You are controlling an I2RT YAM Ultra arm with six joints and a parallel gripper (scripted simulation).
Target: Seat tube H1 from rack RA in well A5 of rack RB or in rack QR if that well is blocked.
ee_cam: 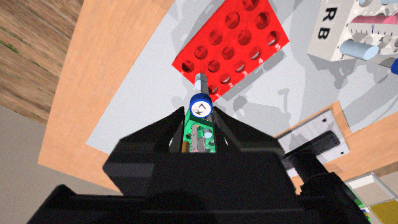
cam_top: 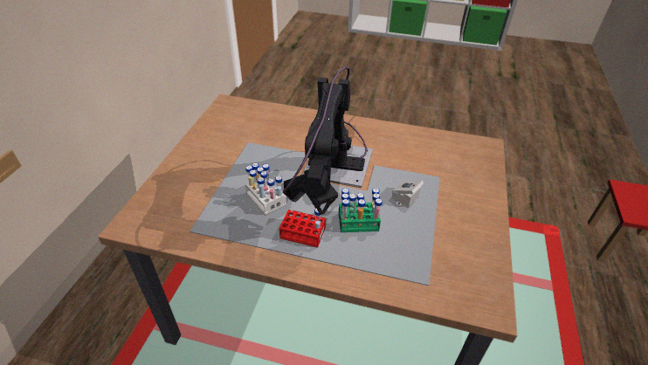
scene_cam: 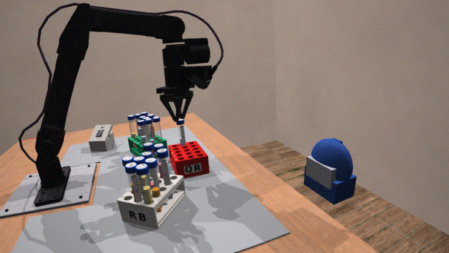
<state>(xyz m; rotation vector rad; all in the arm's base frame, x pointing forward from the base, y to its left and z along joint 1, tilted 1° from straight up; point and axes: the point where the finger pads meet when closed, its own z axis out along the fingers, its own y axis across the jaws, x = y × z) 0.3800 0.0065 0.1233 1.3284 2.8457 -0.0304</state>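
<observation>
The tube [cam_top: 317, 217] [scene_cam: 181, 133] [ee_cam: 201, 106] has a blue cap and stands upright in the middle well of the end row of the red rack QR [cam_top: 294, 226] [scene_cam: 204, 163] [ee_cam: 239, 28], on the side nearest the green rack. My gripper [cam_top: 315, 209] [scene_cam: 177, 118] [ee_cam: 198, 111] hangs straight over it. Its fingers are slightly parted around the cap and do not clamp it. The white rack RB [cam_top: 267, 206] [scene_cam: 163, 213] [ee_cam: 322, 30] holds several capped tubes. The green rack RA [cam_top: 361, 226] [scene_cam: 135, 149] holds several more.
The grey DONE button box [cam_top: 407, 194] [scene_cam: 101, 140] sits on the mat beyond RA. The arm's base plate [cam_top: 354, 174] [scene_cam: 19, 201] is at the mat's back edge. QR stands between RB and RA.
</observation>
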